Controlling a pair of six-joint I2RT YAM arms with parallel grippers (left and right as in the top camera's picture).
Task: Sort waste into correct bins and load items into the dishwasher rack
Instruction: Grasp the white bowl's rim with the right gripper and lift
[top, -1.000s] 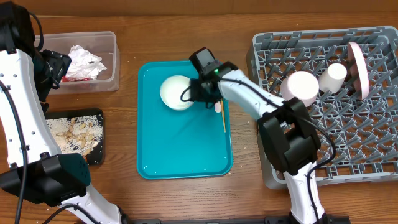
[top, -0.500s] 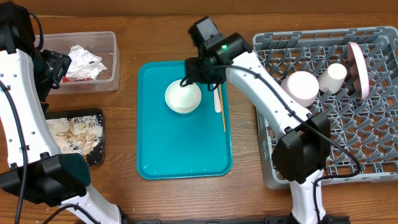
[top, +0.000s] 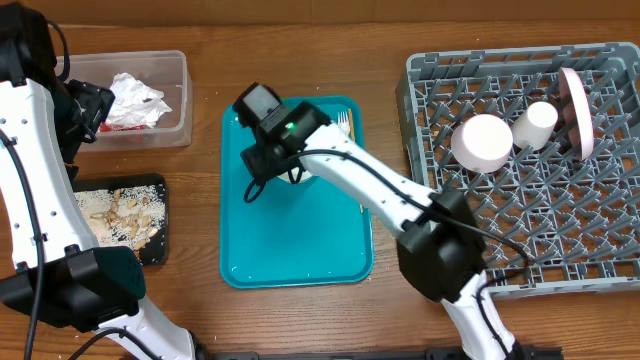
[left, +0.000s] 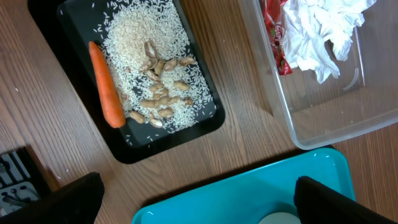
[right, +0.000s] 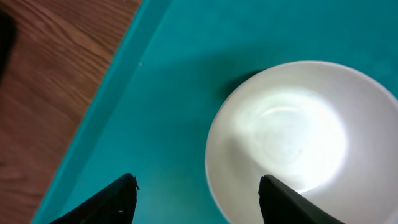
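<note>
A small white bowl (right: 292, 137) sits on the teal tray (right: 174, 93). My right gripper (right: 196, 205) is open, with the bowl's left rim between its fingers. In the overhead view the right gripper (top: 268, 160) is over the tray's upper left and the arm hides the bowl. A white fork (top: 345, 122) and a wooden stick (top: 361, 205) lie on the tray. My left gripper (left: 199, 211) is open and empty. The black tray (left: 168, 140) holds rice (left: 149, 37) and a carrot (left: 106, 84). The clear tub (left: 348, 124) holds napkins (left: 320, 31) and a red wrapper (left: 273, 31).
The grey dishwasher rack (top: 600, 260) at the right holds a white bowl (top: 482, 142), a cup (top: 535, 125) and an upright plate (top: 575, 110). In the overhead view, the clear tub (top: 180, 100) and black tray (top: 155, 250) lie left of the teal tray (top: 300, 250).
The right arm rose off the bowl, then swung left across the teal tray and now covers the bowl from above. The left arm has not moved.
</note>
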